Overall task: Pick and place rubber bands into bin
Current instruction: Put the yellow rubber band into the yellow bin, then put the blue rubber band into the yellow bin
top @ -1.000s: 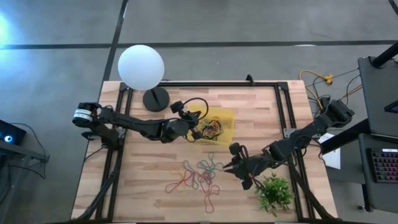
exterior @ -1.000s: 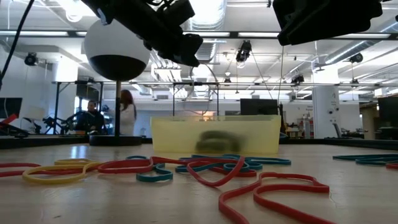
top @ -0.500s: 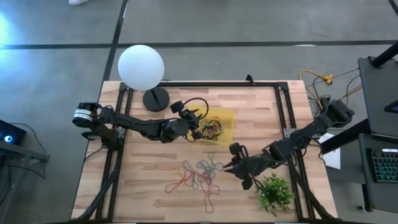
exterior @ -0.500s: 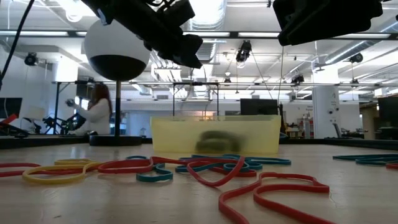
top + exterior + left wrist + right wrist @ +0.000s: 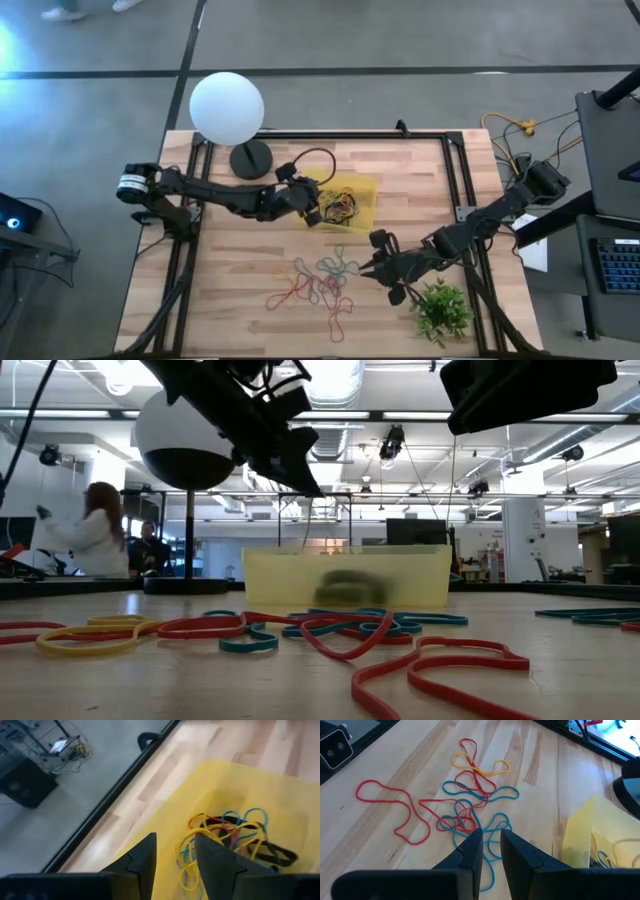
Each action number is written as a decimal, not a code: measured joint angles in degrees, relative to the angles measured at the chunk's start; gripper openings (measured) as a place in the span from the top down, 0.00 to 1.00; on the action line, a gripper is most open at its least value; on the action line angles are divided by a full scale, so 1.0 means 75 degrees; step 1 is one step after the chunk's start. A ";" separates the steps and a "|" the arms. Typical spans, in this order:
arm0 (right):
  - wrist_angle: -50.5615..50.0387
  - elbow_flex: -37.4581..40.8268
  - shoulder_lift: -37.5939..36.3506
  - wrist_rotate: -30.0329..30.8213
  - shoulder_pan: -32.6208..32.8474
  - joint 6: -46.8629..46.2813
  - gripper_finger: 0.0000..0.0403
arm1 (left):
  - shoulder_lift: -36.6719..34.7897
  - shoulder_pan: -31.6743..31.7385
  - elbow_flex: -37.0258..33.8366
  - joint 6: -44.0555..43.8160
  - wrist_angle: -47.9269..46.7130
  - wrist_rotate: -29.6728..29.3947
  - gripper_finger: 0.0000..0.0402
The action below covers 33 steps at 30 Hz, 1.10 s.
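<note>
- White globe lamp (image 5: 227, 108) on a round black base (image 5: 250, 159), standing at the table's far left corner.
- Wooden table (image 5: 420, 190), light planks, edged by a black metal frame (image 5: 452, 175).
- Small green plant (image 5: 441, 309), near the table's front right corner.
- Yellow cable (image 5: 513, 127), coiled on the floor beyond the table's right side.
- Person in white (image 5: 83, 540), in the room behind.

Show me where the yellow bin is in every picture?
High view: the bin sits mid-table, beside the lamp.
Low view: the bin stands centre, behind the rubber bands.
Left wrist view: the bin fills the right.
Right wrist view: the bin at right edge.
Shared landmark: the rubber bands.
</note>
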State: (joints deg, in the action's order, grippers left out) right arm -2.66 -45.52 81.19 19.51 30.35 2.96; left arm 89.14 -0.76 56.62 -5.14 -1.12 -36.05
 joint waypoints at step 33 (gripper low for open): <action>-0.2795 -0.0041 -0.0073 -0.1595 -0.1507 -0.1710 0.86 | -0.1119 -0.3834 -0.0621 -0.1021 -0.0501 0.0428 0.71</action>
State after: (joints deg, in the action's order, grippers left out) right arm -23.62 -45.82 80.64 7.54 19.04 -9.87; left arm 80.75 -29.51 51.97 -12.80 -4.88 -32.84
